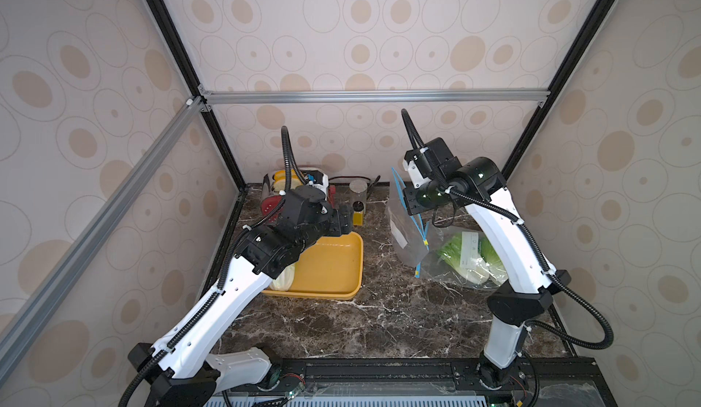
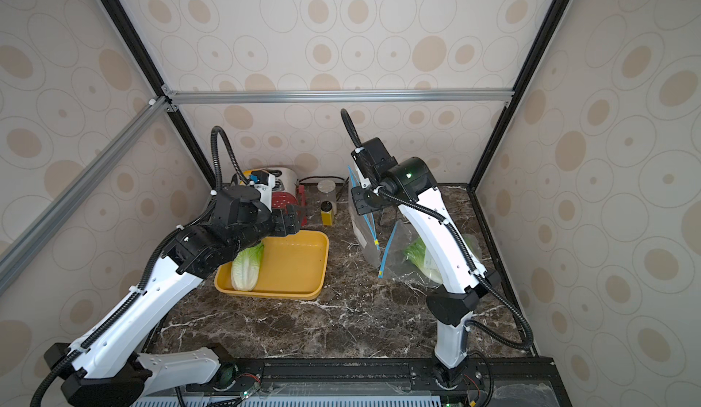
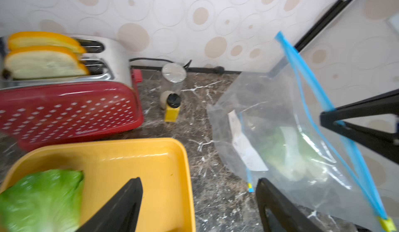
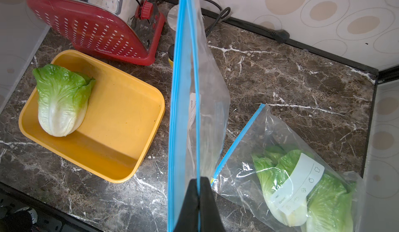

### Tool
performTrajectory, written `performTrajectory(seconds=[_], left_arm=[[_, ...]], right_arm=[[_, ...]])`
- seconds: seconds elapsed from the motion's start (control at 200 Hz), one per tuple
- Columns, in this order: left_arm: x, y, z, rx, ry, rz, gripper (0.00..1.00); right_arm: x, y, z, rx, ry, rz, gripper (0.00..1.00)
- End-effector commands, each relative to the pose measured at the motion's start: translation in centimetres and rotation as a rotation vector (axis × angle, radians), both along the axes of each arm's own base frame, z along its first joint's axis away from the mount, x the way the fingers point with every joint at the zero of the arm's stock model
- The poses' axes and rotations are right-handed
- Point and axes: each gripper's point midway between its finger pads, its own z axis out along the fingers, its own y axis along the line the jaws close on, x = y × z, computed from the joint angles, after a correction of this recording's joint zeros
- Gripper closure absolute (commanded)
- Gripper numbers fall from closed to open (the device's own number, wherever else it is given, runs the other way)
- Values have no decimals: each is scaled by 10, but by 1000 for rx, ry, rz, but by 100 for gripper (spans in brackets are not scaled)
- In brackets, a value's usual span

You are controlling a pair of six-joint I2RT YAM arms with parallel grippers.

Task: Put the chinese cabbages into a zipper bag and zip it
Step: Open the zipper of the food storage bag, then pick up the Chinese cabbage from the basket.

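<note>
One chinese cabbage [image 4: 60,103] lies alone in the yellow tray [image 4: 121,122], partly under my left arm in a top view [image 2: 247,268]. Two more cabbages [image 4: 280,176] sit inside a clear zipper bag [image 4: 269,133] lying flat at the right. My right gripper [image 4: 198,180] is shut on the blue zipper edge of a second, empty zipper bag [image 4: 207,103] and holds it hanging upright [image 1: 404,227]. My left gripper [image 3: 199,180] is open above the tray's right rim with nothing between its fingers, close beside the hanging bag [image 3: 269,122].
A red toaster [image 3: 71,112] with bread slices stands at the back left behind the tray [image 1: 330,268]. A jar with a metal lid [image 3: 173,77] and a small yellow bottle [image 3: 172,109] stand beside it. A black power cord [image 4: 248,25] runs along the back wall.
</note>
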Motion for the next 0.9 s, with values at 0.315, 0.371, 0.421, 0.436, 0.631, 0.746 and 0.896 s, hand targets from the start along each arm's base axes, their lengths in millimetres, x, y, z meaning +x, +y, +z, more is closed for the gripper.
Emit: performTrajectory(seconds=[0.315, 0.371, 0.421, 0.436, 0.631, 0.746, 0.896], left_arm=[[-24, 161, -118, 249, 394, 496, 1], [-24, 168, -127, 304, 421, 518, 1], [-21, 168, -136, 329, 443, 510, 1], [-20, 168, -139, 337, 450, 504, 1], [7, 164, -178, 453, 566, 440, 1], [22, 163, -200, 443, 579, 445, 1], [29, 172, -225, 501, 639, 451, 1]], right_arm=[[-4, 10, -10, -9, 25, 70, 100], [-5, 12, -9, 4, 23, 75, 100], [-6, 12, -8, 7, 19, 80, 100], [-5, 12, -7, 7, 16, 81, 100], [-5, 13, -11, 8, 22, 84, 100], [-5, 13, -12, 8, 22, 83, 100], [-4, 12, -14, 0, 25, 79, 100]])
